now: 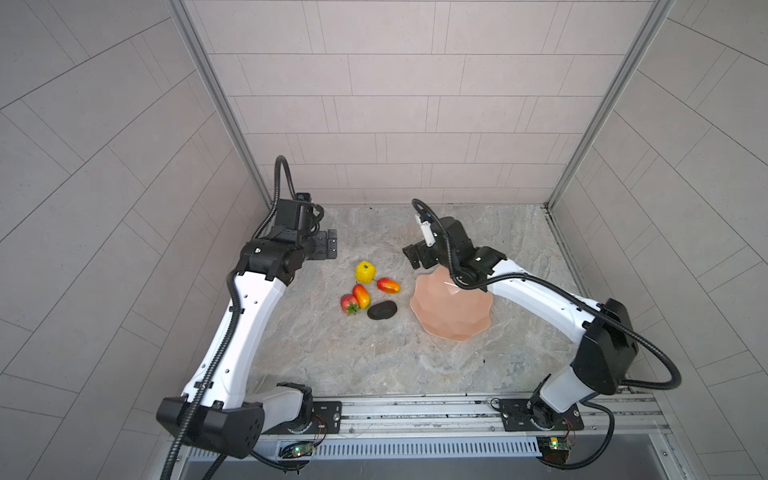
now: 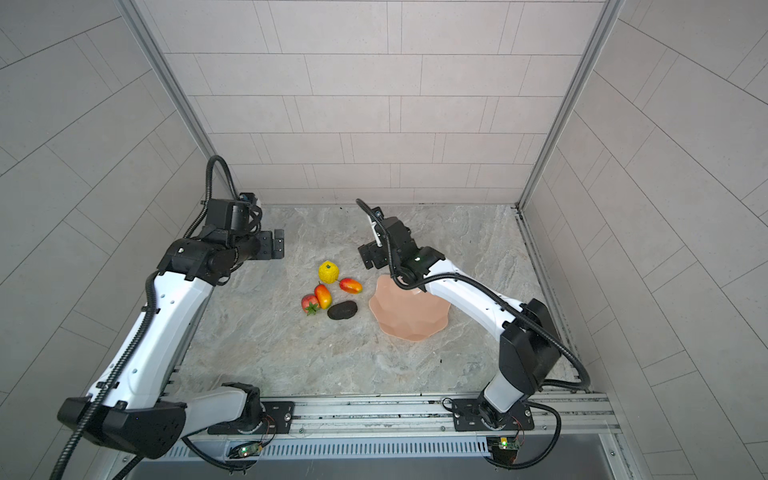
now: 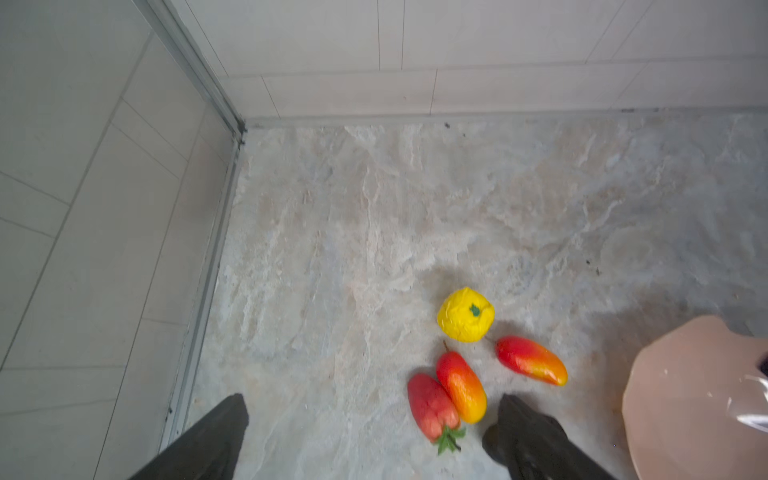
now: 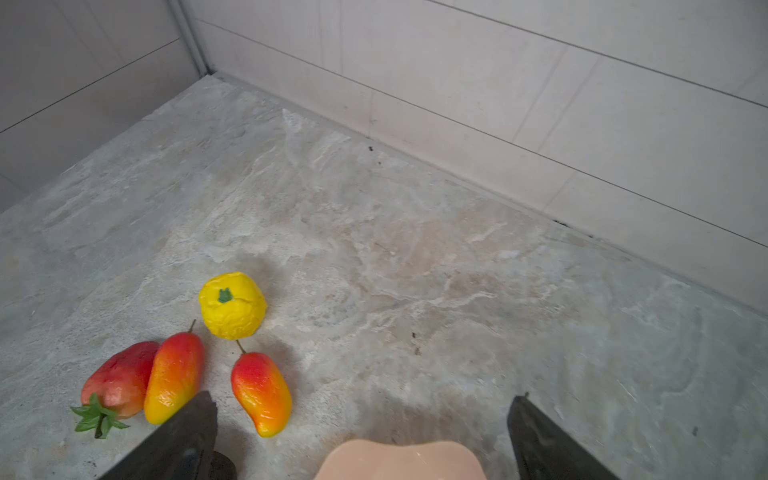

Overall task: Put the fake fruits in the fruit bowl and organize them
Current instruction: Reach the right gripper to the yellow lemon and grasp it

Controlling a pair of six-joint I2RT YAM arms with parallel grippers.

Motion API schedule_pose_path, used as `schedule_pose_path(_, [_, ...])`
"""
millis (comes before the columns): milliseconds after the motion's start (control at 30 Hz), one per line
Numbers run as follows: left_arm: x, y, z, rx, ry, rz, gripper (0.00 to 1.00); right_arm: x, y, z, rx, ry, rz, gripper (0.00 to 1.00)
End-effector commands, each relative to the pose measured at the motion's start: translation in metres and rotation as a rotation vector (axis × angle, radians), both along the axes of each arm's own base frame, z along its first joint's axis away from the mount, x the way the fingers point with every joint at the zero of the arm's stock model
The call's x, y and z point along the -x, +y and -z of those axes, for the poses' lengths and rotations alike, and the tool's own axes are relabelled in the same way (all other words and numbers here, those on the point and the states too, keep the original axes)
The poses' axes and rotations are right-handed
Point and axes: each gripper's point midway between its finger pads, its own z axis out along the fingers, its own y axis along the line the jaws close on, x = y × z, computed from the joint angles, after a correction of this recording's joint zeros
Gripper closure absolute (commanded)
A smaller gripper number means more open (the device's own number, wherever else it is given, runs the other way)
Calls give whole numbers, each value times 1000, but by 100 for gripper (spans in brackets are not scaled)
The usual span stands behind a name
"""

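1. In both top views the five fake fruits lie clustered mid-table [image 1: 332,357], all outside the peach fruit bowl [image 1: 453,320] just to their right.
2. The bumpy yellow fruit [image 1: 365,272] lies farthest. One mango [image 1: 389,285] lies near-right of it. A second mango [image 1: 361,296] touches the strawberry [image 1: 348,303].
3. Only the top views show the black avocado [image 1: 382,310] whole, nearest of the five. In both wrist views a finger hides most of it.
4. The left gripper [image 3: 371,401] hangs far-left of the cluster. Its wrist view shows the jaws spread wide and gripping nothing.
5. The right gripper [image 4: 363,401] also has its jaws wide apart and empty. Its wrist view shows the bowl's far rim below them.
6. The top views add that the right arm [image 1: 536,291] crosses above the bowl's far edge.
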Motion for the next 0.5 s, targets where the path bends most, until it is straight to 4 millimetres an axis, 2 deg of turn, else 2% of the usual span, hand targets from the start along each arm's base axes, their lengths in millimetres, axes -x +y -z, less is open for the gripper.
schedule_pose_path(0, [45, -5, 21, 56, 149, 27, 0, -1, 45, 20, -20, 90, -65, 0])
schedule_pose_path(133, [62, -5, 27, 70, 161, 39, 0, -10, 100, 55, -6, 176, -127, 0])
schedule_pose_path(233, [72, -2, 31, 49, 176, 40, 0, -20, 131, 76, -21, 220, -148, 0])
schedule_pose_path(333, [77, 0, 35, 42, 187, 47, 0, -32, 151, 87, -45, 239, -147, 0])
schedule_pose_path(467, [81, -1, 41, 37, 203, 57, 0, -48, 166, 102, -50, 256, -125, 0])
